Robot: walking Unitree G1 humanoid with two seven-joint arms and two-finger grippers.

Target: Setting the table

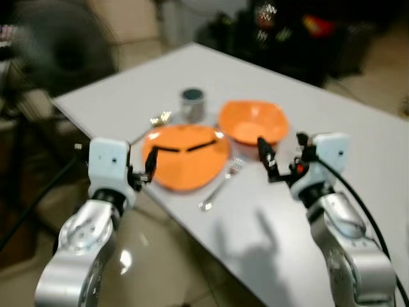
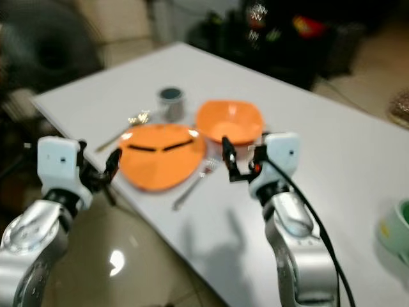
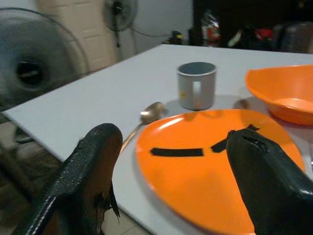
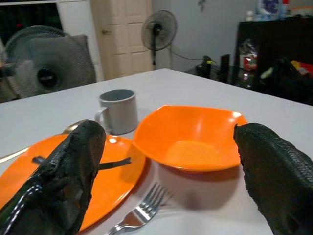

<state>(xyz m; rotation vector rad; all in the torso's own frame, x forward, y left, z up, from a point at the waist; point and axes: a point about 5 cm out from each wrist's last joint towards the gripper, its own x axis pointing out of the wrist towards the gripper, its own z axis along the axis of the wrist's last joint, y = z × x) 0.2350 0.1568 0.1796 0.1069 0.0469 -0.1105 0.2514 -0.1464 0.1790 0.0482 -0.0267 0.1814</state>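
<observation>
Before you lies a smooth, matte white counter [image 1: 358, 166] with a square corner toward 10 o'clock. On it sits a round, glossy orange plastic plate [image 1: 186, 155] marked with two short black strips, right at the counter's near edge. Touching its rim at 2 o'clock is a deep orange plastic bowl with rounded corners [image 1: 253, 121]. At the plate's 12 o'clock stands a small grey cylindrical mug with a handle [image 1: 192, 103]. A shiny metal spoon [image 3: 146, 116] lies just beside the plate at 10 o'clock, and a shiny metal fork [image 1: 220, 183] lies at 4 o'clock, tines toward the bowl.

Your left arm bends up from 7 o'clock — its left hand [image 1: 149, 165] hovers at the plate's near-left rim, the textured black fingers [image 3: 93, 166] spread apart, released, grasping nothing.

Your right arm rises from 5 o'clock — its right hand [image 1: 268, 160] hangs above the counter just beside the bowl's near edge, to the right of the fork's tines. Its fingers [image 4: 73, 171] are also wide apart and empty.
</observation>
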